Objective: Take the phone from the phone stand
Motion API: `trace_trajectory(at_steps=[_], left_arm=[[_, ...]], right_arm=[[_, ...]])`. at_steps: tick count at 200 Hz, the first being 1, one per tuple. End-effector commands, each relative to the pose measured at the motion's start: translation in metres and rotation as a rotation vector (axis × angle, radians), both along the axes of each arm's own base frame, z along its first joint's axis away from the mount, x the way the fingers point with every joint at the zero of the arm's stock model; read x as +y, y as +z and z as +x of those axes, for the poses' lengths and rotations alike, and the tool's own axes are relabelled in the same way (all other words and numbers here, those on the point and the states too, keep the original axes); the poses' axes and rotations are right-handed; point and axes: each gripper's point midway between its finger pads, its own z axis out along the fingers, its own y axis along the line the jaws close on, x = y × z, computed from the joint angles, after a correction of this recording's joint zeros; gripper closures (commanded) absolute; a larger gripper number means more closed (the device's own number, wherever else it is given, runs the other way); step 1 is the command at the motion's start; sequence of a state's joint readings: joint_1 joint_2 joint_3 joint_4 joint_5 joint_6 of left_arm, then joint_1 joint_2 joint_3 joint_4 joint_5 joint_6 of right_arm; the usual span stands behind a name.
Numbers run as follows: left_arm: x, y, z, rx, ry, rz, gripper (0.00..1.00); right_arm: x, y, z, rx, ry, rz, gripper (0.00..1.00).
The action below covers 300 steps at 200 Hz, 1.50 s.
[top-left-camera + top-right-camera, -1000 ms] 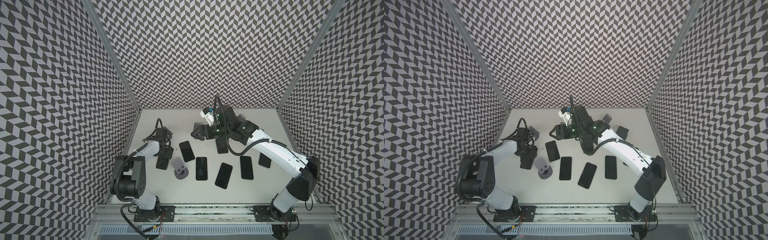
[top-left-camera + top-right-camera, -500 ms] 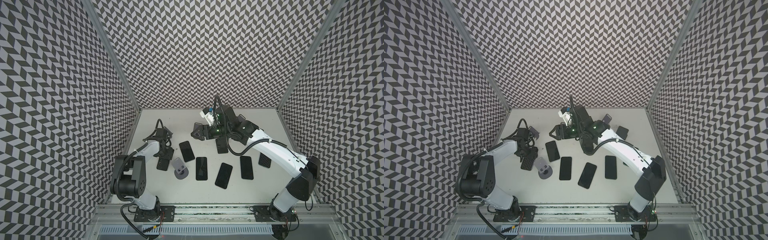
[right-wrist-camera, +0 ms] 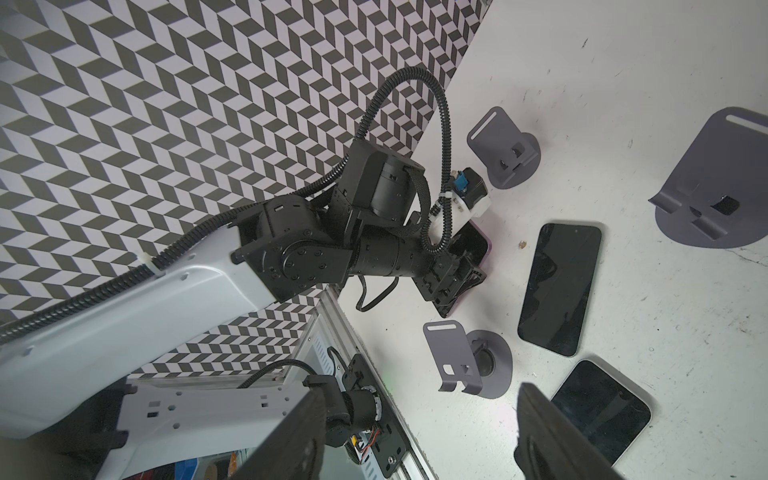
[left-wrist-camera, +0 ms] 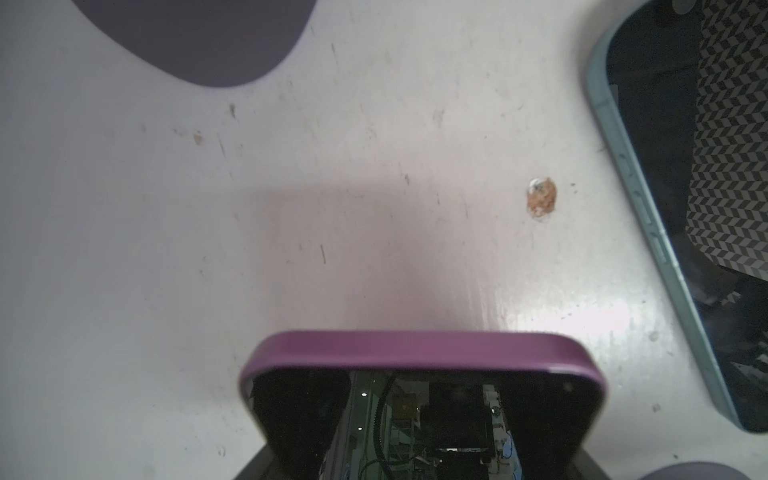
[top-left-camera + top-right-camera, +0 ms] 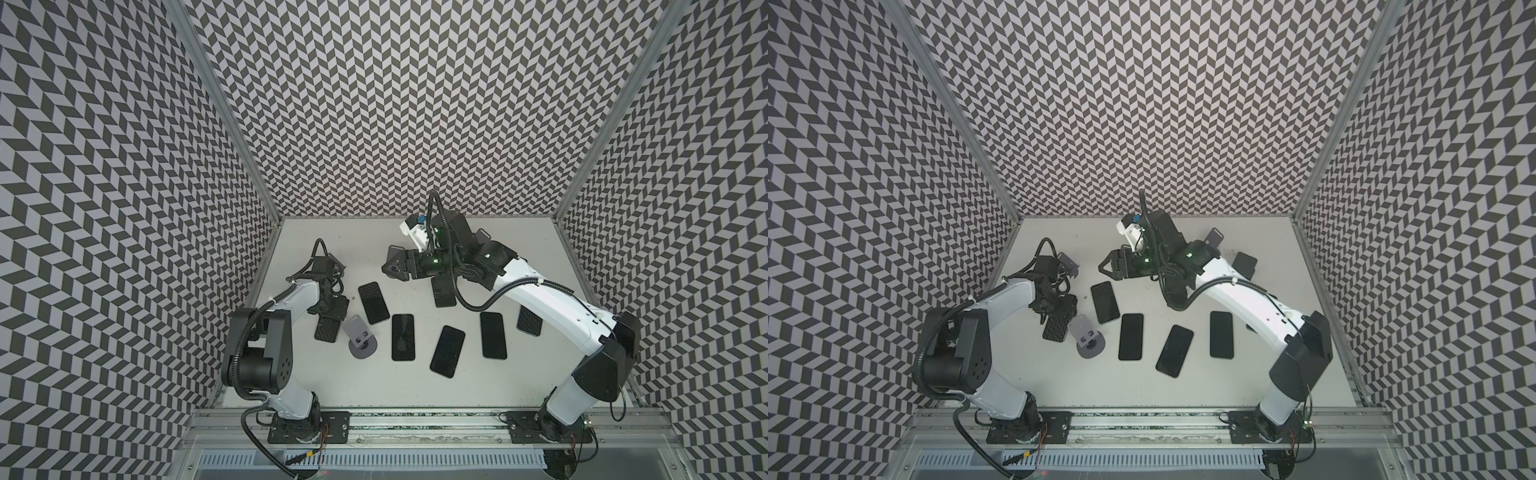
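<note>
Phone: the purple-cased phone [image 4: 419, 357] sits between the jaws of the left pincer [image 3: 457, 276], which is clamped across its width. It is off every stand in sight and low over the desk [image 4: 374, 187]. Whether its free end touches the desk I cannot tell.
Long axis: it runs crosswise to the way the jaws point, with the screen facing back toward the wrist camera.
Nearest stand: an empty phone stand [image 5: 360, 337] is just beside the held phone, not touching it.
Neighbour: a teal-cased phone [image 4: 665, 208] lies flat near the pincer, on the same side as that stand.
Nearer arm: the left arm has the phone. The right pincer [image 5: 390, 268] is well apart, with its jaws parted on nothing.
Step, as judged: the phone looks removed. What remains is laying it flat, clear of stand and neighbour, then letting go.
Left wrist view only: the purple rim and the grip across its width.
Top views and right wrist view: the gap between phone and stand.
Right wrist view only: how low the left pincer sits.
</note>
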<state>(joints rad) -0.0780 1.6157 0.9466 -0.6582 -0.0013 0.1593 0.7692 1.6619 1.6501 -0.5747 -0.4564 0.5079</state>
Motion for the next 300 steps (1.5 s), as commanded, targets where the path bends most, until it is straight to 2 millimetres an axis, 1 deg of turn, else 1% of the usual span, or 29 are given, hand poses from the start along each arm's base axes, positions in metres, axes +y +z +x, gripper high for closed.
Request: trace_trajectory(at_steps=[1, 67, 111, 152, 183, 227, 300], left_arm=[[-0.003, 0.006, 0.007, -0.015, -0.028, -0.015, 0.37], [-0.004, 0.005, 0.007, -0.011, -0.033, -0.019, 0.32], [-0.003, -0.002, 0.005, 0.017, -0.027, -0.012, 0.27], [0.001, -0.003, 0.006, 0.021, -0.016, 0.008, 0.26], [-0.003, -0.01, 0.002, 0.042, -0.025, 0.004, 0.25], [-0.004, -0.015, 0.001, 0.061, -0.029, 0.017, 0.23], [-0.003, -0.014, 0.001, 0.058, -0.025, 0.026, 0.19]], right_arm=[[-0.001, 0.026, 0.003, -0.074, -0.009, 0.052, 0.29], [-0.001, 0.024, 0.003, -0.07, -0.009, 0.049, 0.29], [0.0, 0.022, 0.003, -0.064, -0.007, 0.048, 0.29], [0.001, 0.021, 0.005, -0.063, -0.004, 0.05, 0.29], [0.002, 0.02, 0.005, -0.056, -0.001, 0.049, 0.29], [0.002, 0.019, 0.004, -0.052, -0.001, 0.049, 0.29], [0.001, 0.02, 0.004, -0.054, -0.005, 0.05, 0.29]])
